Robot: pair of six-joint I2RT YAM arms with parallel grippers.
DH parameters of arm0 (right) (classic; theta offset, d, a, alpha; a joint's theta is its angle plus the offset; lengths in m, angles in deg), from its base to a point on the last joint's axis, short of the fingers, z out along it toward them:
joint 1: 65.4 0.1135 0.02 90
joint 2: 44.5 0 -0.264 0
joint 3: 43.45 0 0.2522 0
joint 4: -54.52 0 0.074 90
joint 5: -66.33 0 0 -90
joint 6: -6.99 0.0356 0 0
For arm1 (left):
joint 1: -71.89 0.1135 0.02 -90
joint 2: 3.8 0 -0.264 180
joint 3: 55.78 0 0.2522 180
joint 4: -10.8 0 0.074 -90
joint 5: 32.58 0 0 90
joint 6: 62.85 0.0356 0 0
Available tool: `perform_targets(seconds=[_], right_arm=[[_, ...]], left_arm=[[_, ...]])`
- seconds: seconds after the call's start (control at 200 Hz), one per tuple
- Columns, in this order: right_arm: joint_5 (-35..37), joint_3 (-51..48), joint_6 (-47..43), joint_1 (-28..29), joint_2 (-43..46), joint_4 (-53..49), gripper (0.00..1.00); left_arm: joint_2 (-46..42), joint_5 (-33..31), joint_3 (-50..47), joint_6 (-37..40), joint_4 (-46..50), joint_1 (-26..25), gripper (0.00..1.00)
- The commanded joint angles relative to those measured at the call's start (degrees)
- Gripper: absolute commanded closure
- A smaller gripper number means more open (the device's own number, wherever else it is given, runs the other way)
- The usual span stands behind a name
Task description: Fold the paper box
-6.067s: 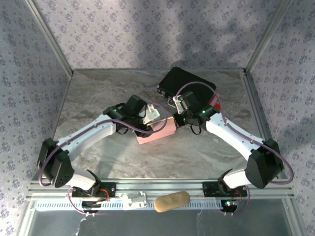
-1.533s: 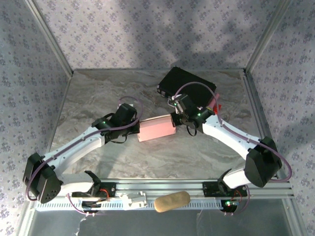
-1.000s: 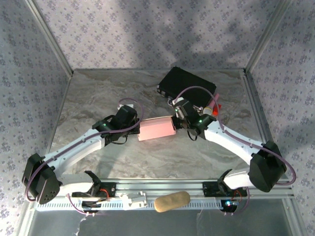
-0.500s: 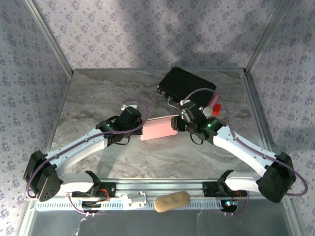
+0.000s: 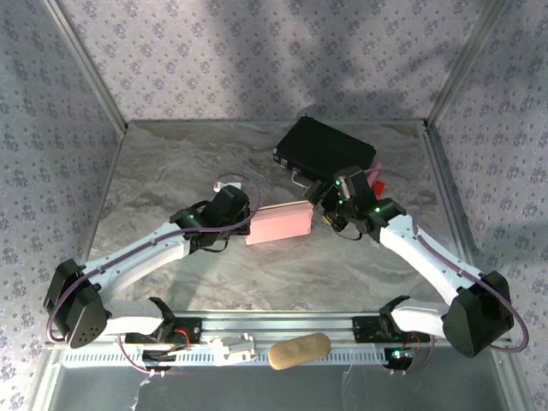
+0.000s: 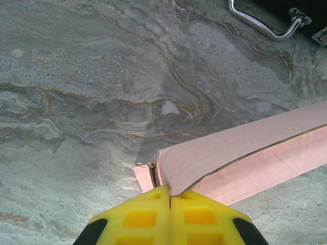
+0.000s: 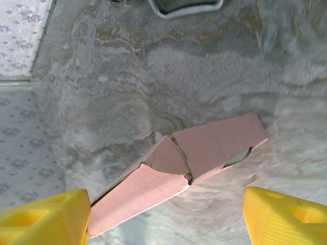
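Our right gripper point(image 7: 166, 212) gapes empty just off the paper box's point(image 5: 281, 223) right end; our left gripper point(image 6: 170, 193) pinches its left end, the box lying lengthwise between them on the desk point(image 5: 171, 171).

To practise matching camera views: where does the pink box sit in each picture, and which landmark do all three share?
Top external: the box lies near the picture's centre.
Left wrist: the box is at lower right, running off the right edge.
Right wrist: the box is at lower centre, lying diagonally.
Shared landmark: the metal handle, just beyond the box.
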Motion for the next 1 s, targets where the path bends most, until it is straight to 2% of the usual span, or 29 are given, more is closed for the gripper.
perform_targets(seconds=[0.0, 0.145, 0.28, 0.595, 0.69, 0.775, 0.879, 0.994], right_arm=[[-7.2, -2.48, 11.94, -1.4, -0.63, 6.79, 0.2], [-12.04, -3.49, 14.36, -3.22, -3.14, 9.54, 0.2], [-14.38, -5.7, 15.57, -4.44, -4.22, 11.21, 0.25], [-13.65, -9.37, 15.8, -6.12, -4.46, 13.67, 0.5], [-13.35, -9.92, 15.7, -6.2, -4.67, 13.91, 0.54], [-13.18, -10.24, 15.6, -6.3, -5.1, 14.04, 0.56], [-13.28, -10.49, 15.54, -6.2, -5.62, 14.35, 0.59], [-12.9, -10.72, 15.6, -6.1, -5.53, 14.33, 0.6]], left_arm=[[1.4, 1.32, -0.15, 0.81, 5.36, -0.75, 1.0], [1.6, 1.31, 0.19, 0.98, 5.56, -0.74, 1.0], [1.58, 1.32, 0.36, 1.02, 5.59, -0.81, 1.0], [1.37, 1.85, 0.75, 0.73, 5.69, -0.99, 1.0], [-0.68, 3.09, 1.08, -0.6, 5.48, -1.24, 0.8], [-4.93, 3.96, 1.05, -2.49, 4.99, -1.4, 0.53], [-11.87, 5.01, -0.57, -6.74, 2.31, -0.89, 0.45], [-17.11, 6.2, -3.44, -13.15, -1.21, 0.67, 0.42]])
